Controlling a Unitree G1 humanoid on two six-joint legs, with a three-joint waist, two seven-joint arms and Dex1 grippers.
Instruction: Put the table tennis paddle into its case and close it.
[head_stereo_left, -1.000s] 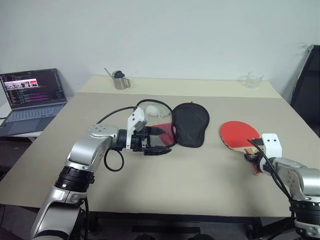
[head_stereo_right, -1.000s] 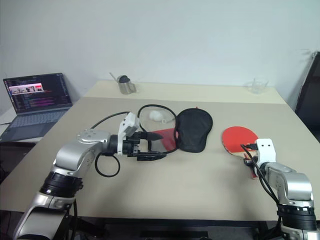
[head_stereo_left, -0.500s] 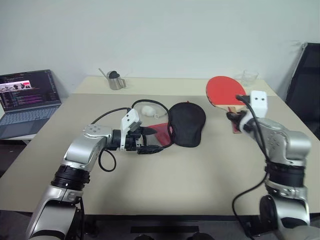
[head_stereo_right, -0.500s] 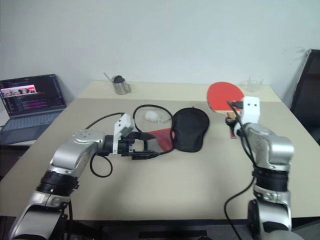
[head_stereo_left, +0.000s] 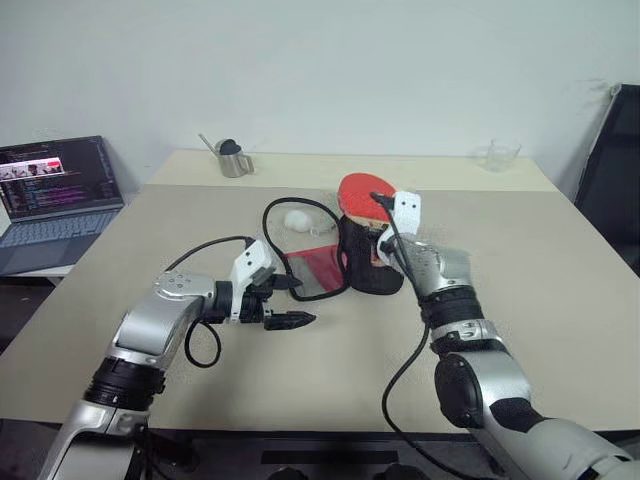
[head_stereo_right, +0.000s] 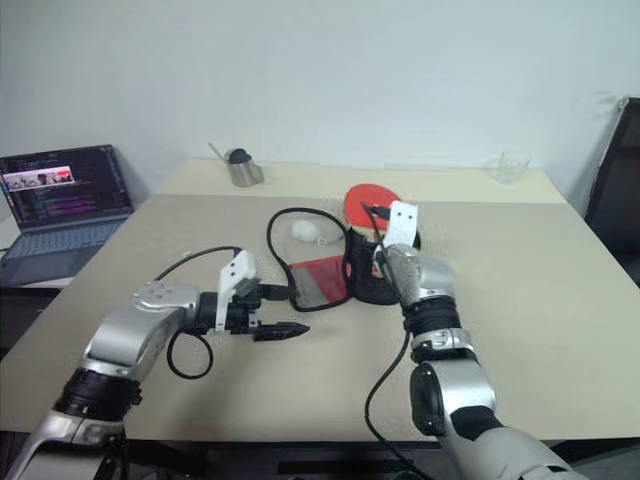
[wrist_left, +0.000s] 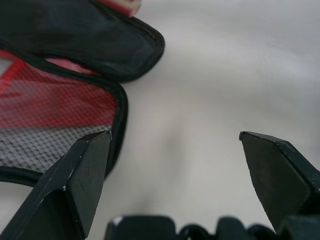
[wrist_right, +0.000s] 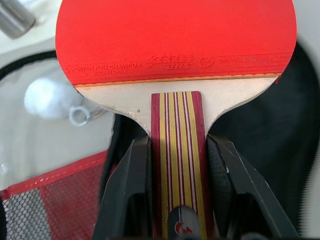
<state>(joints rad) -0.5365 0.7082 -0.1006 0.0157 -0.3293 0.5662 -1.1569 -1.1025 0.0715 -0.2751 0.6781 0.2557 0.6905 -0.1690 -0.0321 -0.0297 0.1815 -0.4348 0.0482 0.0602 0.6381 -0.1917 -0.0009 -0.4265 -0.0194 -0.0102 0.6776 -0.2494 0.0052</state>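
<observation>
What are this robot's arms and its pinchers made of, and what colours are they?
Both arms are rounded silver shells with black ribbed joints. Each wrist carries a white angular block, with a loose black cable looping along the arm. The left gripper and right gripper each have two black, tapered, pointed fingers.

Right claw (wrist_right: 175, 165) hides paddle (wrist_right: 175, 45) handle end; case (head_stereo_left: 372, 262) partly behind arm.

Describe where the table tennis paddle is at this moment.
The table tennis paddle is off the table near its middle, its handle clamped in the right gripper, its red face above the open case.
</observation>
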